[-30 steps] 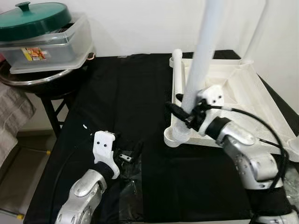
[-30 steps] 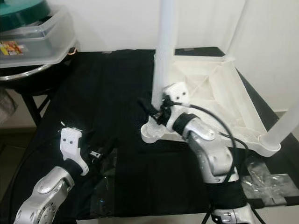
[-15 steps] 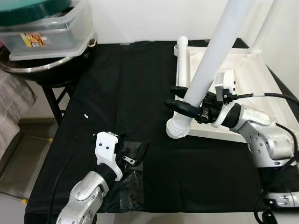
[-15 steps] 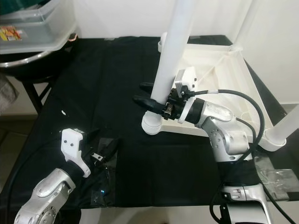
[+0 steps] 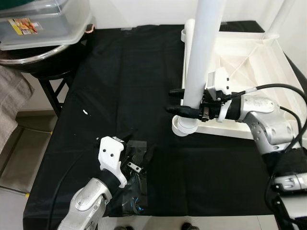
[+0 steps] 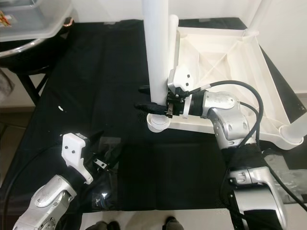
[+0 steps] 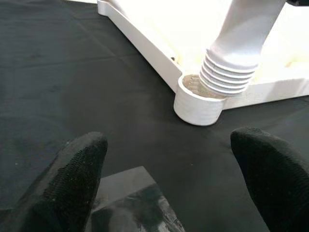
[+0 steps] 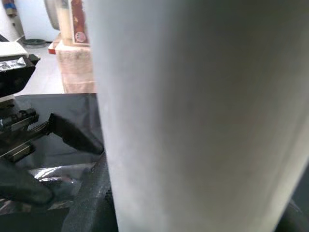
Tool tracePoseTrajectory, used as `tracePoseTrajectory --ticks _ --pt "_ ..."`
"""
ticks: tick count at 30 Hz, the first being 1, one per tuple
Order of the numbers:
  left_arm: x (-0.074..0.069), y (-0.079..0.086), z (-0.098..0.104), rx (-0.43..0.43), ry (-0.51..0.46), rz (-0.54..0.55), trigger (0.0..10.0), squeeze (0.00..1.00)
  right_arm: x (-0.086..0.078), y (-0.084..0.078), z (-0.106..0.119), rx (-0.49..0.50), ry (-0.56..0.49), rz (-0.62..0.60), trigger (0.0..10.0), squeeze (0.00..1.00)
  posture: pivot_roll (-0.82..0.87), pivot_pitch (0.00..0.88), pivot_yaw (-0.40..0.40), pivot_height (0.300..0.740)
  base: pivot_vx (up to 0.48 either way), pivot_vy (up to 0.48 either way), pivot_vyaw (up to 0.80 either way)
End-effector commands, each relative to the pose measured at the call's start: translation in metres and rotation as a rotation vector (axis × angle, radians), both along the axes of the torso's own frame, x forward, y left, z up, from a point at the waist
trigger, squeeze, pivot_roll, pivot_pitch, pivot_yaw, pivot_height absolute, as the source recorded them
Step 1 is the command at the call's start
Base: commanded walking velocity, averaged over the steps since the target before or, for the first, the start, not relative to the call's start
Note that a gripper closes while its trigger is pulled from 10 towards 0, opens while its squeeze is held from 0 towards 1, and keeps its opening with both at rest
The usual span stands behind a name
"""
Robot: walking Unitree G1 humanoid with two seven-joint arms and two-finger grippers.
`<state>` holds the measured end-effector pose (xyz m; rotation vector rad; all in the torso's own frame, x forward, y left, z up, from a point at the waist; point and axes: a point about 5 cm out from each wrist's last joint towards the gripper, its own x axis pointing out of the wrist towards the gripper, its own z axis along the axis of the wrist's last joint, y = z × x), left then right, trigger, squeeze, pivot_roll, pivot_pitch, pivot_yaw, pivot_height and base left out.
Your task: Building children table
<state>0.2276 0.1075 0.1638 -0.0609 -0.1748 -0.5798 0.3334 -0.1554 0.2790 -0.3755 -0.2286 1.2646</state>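
The white table top lies upside down on the black cloth. A white table leg stands almost upright, its ribbed end at the rim of the corner socket, not yet in it. My right gripper is shut on this leg just above the socket, one finger behind it and one in front. The leg's smooth white side is close up in the right wrist view. My left gripper is open and low over the cloth, short of the socket, with nothing between its fingers.
Two more legs stand in the table top's corners, one at the far right and one at the near right. A clear plastic bag lies under my left gripper. A plastic container sits on a metal basin at the back left.
The leg in my right gripper has swung from tilted to nearly upright over the socket. My view has shifted, and the left gripper stays open over the bag.
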Motion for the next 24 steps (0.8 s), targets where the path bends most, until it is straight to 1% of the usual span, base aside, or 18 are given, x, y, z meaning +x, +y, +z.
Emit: tracePoseTrajectory --ticks 1,4,6,8,11,15,20,24 --pt "-0.004 0.002 0.0 0.029 -0.015 0.001 10.0 0.0 -0.001 0.002 0.003 0.004 -0.023 0.031 10.0 0.0 0.02 0.282 0.026 0.74 0.0 0.0 0.0" --pt "-0.005 0.001 0.0 0.032 -0.019 -0.001 10.0 0.0 0.001 0.003 0.002 0.011 -0.022 0.028 10.0 0.0 0.02 0.284 0.025 0.74 0.0 0.0 0.0" --pt "-0.005 0.001 0.001 0.039 -0.026 -0.004 10.0 0.0 0.004 0.008 -0.003 0.027 -0.022 0.029 10.0 0.0 0.02 0.287 0.026 0.74 0.0 0.0 0.0" --pt "-0.005 0.001 0.001 0.039 -0.026 -0.004 10.0 0.0 0.004 0.008 -0.003 0.027 -0.022 0.029 10.0 0.0 0.02 0.287 0.026 0.74 0.0 0.0 0.0" --pt "-0.007 0.0 0.002 0.042 -0.029 -0.008 10.0 0.0 0.009 0.016 -0.004 0.049 -0.037 0.014 10.0 0.0 0.02 0.297 0.023 0.74 0.0 0.0 0.0" --pt "-0.008 0.0 0.003 0.044 -0.031 -0.008 10.0 0.0 0.014 0.021 -0.006 0.05 -0.05 0.004 10.0 0.0 0.02 0.302 0.021 0.74 0.0 0.0 0.0" --pt "-0.009 -0.001 0.003 0.045 -0.031 -0.006 10.0 0.0 0.022 0.02 -0.006 0.054 -0.059 -0.044 10.0 0.0 0.02 0.303 0.02 0.74 0.0 0.0 0.0" --pt "-0.01 -0.001 0.003 0.045 -0.031 -0.005 10.0 0.0 0.024 0.018 -0.005 0.059 -0.052 -0.04 10.0 0.0 0.03 0.316 0.019 0.74 0.0 0.0 0.0"
